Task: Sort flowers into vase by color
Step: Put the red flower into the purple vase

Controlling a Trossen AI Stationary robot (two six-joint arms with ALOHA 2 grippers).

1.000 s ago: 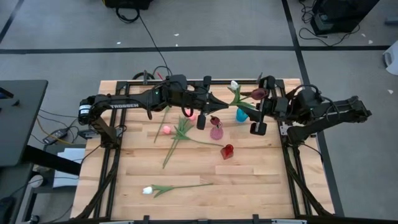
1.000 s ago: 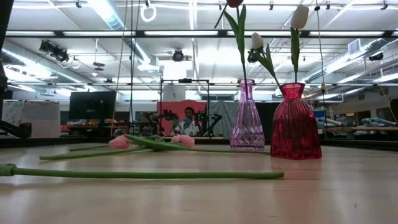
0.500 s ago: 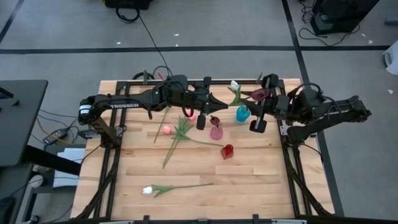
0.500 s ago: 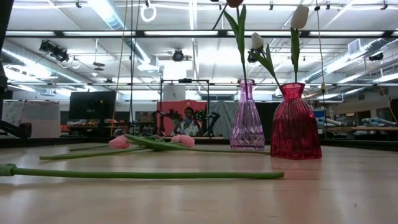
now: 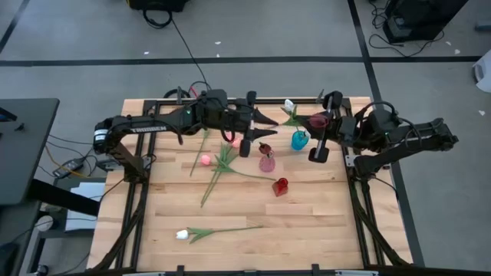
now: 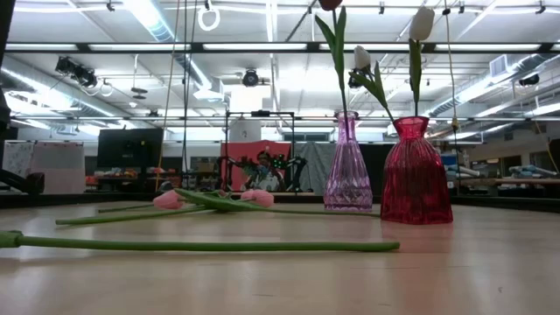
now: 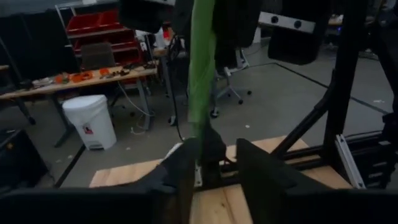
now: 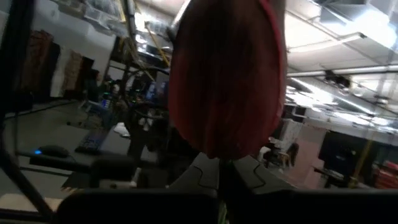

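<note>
Wooden slatted table [image 5: 307, 222] under bright ceiling strip lights; cluttered lab beyond it, with a seated person [image 6: 260, 171] visible far behind in the low view.

Left gripper [image 5: 261, 126] was over the far middle of the table, close to the purple vase [image 5: 267, 162]. Its fingers [image 7: 186, 171] stood apart, a green stem [image 7: 201, 68] rising between them; could not tell whether either finger touched it. A maroon tulip [image 5: 265, 147] sat above the purple vase's mouth.

Right gripper [image 5: 328, 123] was at the far right of the table, beside the blue vase [image 5: 298, 140]. Its fingers were closed on the stem of a dark maroon tulip [image 5: 317, 118], whose head filled most of the right wrist view [image 8: 227, 74]. A white tulip [image 5: 289, 105] leaned out near the blue vase.

Red vase [image 5: 280, 186] stood nearer the table's middle, apart from the other two. Seen low, it stood empty in front of a stem with a white head [image 6: 422, 24]; the purple vase [image 6: 347, 166] held a tall green stem.

Loose flowers: two pink tulips [image 5: 205, 159] lying on the boards left of the purple vase, stems crossing; their heads showed low down as well [image 6: 168, 200]. One white tulip [image 5: 182, 234] lay alone near the front edge, its long stem [image 6: 201, 245] stretched flat across the low view.
</note>
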